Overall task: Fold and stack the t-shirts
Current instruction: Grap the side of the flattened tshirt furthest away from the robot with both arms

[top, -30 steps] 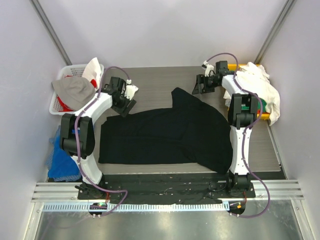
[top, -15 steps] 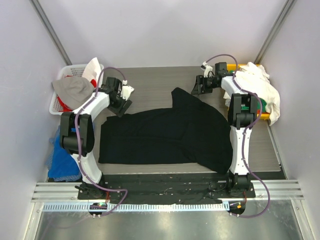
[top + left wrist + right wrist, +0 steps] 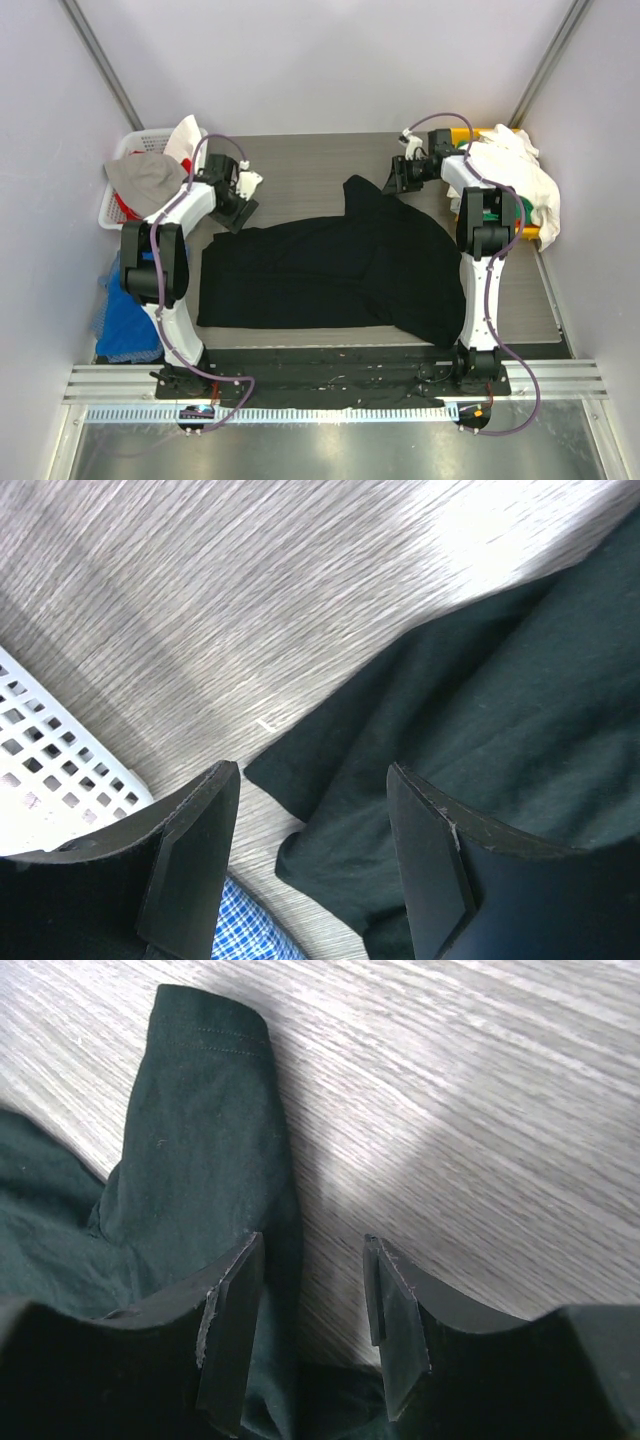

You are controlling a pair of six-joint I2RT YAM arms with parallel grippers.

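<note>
A large black t-shirt (image 3: 330,270) lies spread on the table, with one sleeve (image 3: 355,192) pointing to the far side. My left gripper (image 3: 238,208) hovers open at the shirt's far left corner. In the left wrist view that corner (image 3: 330,780) lies between the fingers (image 3: 190,860) of the left gripper (image 3: 310,850), unpinched. My right gripper (image 3: 397,180) stands open just right of the sleeve. In the right wrist view the sleeve (image 3: 200,1160) runs under the left finger of the right gripper (image 3: 312,1325), and bare wood fills most of the gap.
A white basket (image 3: 122,150) holding grey, white and red clothes stands at the far left. White t-shirts (image 3: 515,175) are heaped over a yellow rail (image 3: 470,132) at the far right. A blue checked cloth (image 3: 115,310) hangs beside the table's left edge.
The left gripper has drifted slightly left. The right gripper's jaws have narrowed beside the sleeve. The shirt has not moved.
</note>
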